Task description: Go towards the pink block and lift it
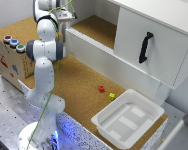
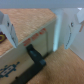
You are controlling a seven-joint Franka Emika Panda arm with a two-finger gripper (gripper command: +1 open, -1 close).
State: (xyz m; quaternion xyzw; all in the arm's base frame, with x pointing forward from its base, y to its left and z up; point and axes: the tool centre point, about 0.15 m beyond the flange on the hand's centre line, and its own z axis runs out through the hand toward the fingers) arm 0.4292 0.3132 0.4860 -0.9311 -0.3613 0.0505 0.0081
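The pink block is a tiny reddish-pink cube lying on the cork table top, in the middle of the exterior view. A small yellow-green block lies just to its right in that view. My gripper is high up at the top of the exterior view, far from the pink block and above the back of the table. It is small and blurred, but its jaws stand wide open. The wrist view is blurred and shows cork, white panels and a dark shape, with no pink block.
A white tray sits at the exterior view's lower right, close to the blocks. A white cabinet with a black handle stands behind. A cardboard box with coloured buttons stands at the left, beside the arm's base.
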